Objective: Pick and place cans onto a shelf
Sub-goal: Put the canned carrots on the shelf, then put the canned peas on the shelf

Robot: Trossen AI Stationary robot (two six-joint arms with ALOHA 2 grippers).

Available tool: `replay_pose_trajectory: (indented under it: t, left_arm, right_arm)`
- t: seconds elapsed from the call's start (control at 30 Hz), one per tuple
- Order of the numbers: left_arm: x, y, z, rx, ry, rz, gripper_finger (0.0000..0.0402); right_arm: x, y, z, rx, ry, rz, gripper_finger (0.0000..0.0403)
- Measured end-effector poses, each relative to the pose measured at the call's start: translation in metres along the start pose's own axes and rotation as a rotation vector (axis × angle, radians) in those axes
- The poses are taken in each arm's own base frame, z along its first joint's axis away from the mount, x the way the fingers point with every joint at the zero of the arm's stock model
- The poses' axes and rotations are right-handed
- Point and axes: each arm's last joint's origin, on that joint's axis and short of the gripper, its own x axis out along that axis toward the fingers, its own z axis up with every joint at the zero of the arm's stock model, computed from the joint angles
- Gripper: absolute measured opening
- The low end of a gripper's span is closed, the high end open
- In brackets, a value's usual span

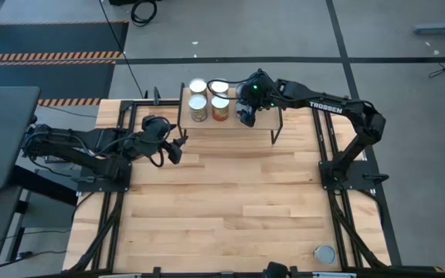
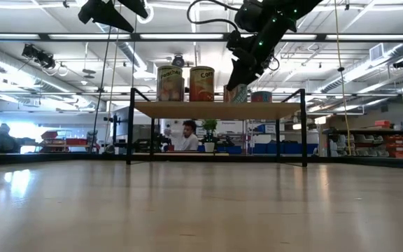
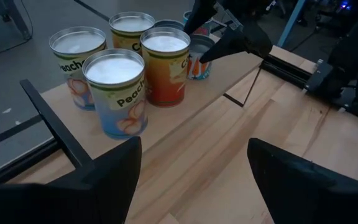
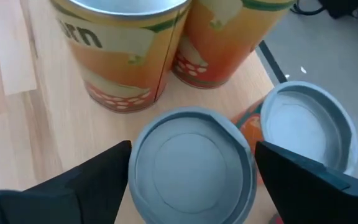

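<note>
Right gripper (image 1: 245, 117) hovering, fingers spread, over a short can (image 4: 191, 165) on the shelf (image 1: 263, 122). Left gripper (image 1: 178, 146) (also released) waiting at nine o'clock of it.

High view: overhead, straight down, whole table (image 1: 230, 208) in frame.
Low view: at tabletop height, level across to the shelf (image 2: 215, 110) near the far edge, room beyond.
Left wrist: off the shelf's left end, oblique, medium range.
Right wrist: very close, looking down on the cans (image 4: 191, 165), apparently near-vertical.
All four views share the shelf.
</note>
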Motion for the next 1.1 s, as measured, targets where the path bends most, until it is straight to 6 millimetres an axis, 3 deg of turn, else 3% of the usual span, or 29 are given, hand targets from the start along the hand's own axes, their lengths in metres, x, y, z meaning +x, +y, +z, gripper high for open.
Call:
replay_pose_trajectory:
  t: [0.47, 0.7, 0.9, 1.1]
  left_arm:
    - [0.000, 0.000, 0.001, 0.001, -0.011, 0.011, 0.0298]
    - [0.000, -0.002, 0.005, -0.033, -0.046, 0.001, 0.0298]
    - [-0.006, -0.003, 0.015, -0.062, -0.126, -0.045, 0.0298]
    - [-0.013, -0.007, 0.014, -0.046, -0.124, -0.102, 0.0298]
  right_arm:
    - [-0.027, 0.004, 0.005, 0.001, -0.058, -0.027, 0.0349]
    - [-0.056, 0.009, 0.010, 0.016, -0.141, -0.012, 0.0348]
    - [-0.095, 0.046, 0.017, 0.031, -0.253, 0.107, 0.0348]
    - [-0.129, 0.112, 0.004, 0.131, -0.186, 0.275, 0.0348]
